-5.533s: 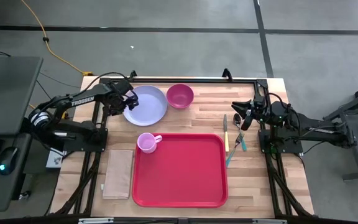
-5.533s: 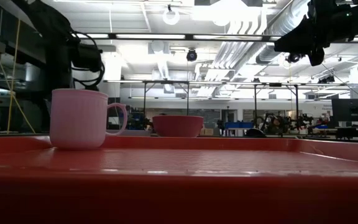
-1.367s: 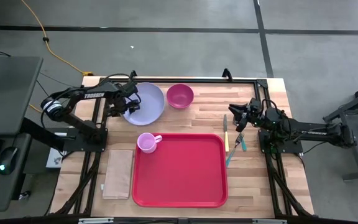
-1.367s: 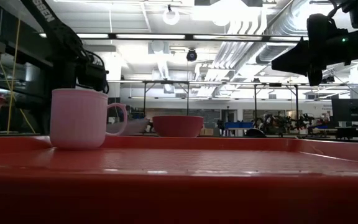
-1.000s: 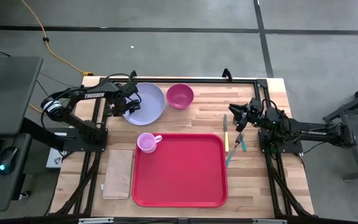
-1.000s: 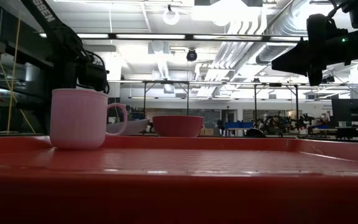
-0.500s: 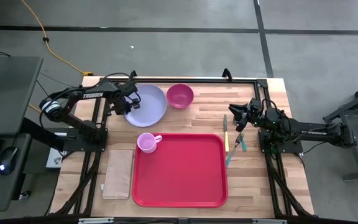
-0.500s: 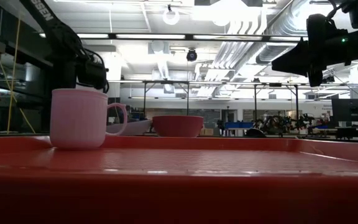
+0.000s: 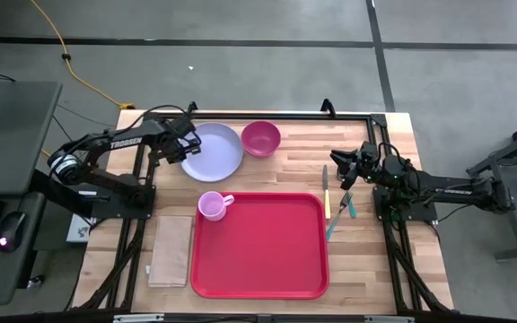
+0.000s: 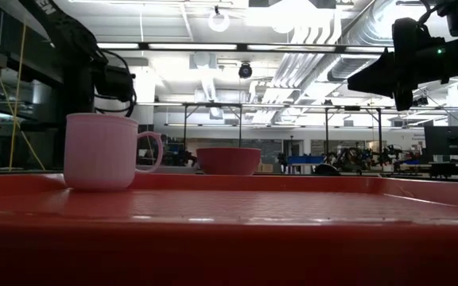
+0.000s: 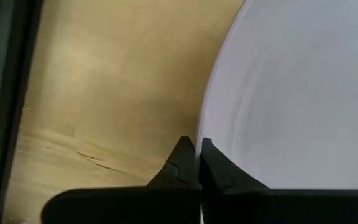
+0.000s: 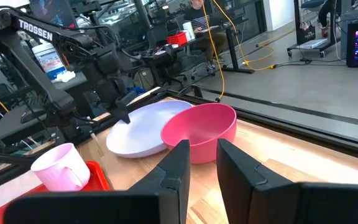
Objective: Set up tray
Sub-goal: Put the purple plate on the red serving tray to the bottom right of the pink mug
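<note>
Tray: we see the red tray (image 9: 259,244) flat on the near middle of the wooden counter (image 9: 294,148), nothing gripping it; in the low view its rim (image 10: 229,238) fills the foreground.
Mug: a pink mug (image 9: 211,205) stands in the tray's far left corner, handle pointing right in the high view (image 10: 102,151).
Plate: a lavender plate (image 9: 212,150) lies beyond the tray on the left side of the counter; in the right wrist view its left edge looks raised off the wood (image 12: 143,127).
Left jaws: the left gripper (image 9: 183,144) is at the plate's left edge; in its wrist view we see the two dark fingers (image 11: 180,165) clenched on the plate rim (image 11: 291,93).
Bowl: a magenta bowl (image 9: 260,138) sits just right of the plate, apart from the tray (image 12: 199,132).
Right jaws: the right gripper (image 9: 346,166) hangs over the right side of the counter, above the cutlery, holding nothing; its fingers (image 12: 174,169) stand slightly parted.
Cutlery: a yellow-handled knife (image 9: 327,194) and teal-handled pieces (image 9: 345,206) lie just right of the tray.
Napkin: a tan napkin (image 9: 170,250) lies left of the tray.
Writing: we read "TROSSEN" in white on the left arm (image 9: 128,139), and again in the right wrist view (image 12: 35,29).
</note>
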`<action>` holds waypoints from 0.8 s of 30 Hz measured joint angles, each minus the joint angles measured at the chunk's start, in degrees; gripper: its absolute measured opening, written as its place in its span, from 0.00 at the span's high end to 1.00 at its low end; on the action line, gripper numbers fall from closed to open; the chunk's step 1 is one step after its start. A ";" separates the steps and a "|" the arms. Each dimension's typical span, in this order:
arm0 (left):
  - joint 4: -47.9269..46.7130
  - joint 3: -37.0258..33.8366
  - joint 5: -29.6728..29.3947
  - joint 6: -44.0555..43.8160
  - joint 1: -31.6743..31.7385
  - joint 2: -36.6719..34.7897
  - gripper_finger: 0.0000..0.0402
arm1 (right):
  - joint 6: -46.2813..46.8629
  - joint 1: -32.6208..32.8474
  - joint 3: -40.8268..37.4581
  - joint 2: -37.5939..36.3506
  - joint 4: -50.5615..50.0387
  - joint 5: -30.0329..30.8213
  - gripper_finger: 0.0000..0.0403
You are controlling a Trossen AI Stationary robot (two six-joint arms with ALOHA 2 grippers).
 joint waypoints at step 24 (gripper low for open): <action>-5.02 0.08 -2.99 -2.22 0.07 -8.62 0.97 | 0.20 0.00 0.00 0.02 -0.02 -0.49 0.86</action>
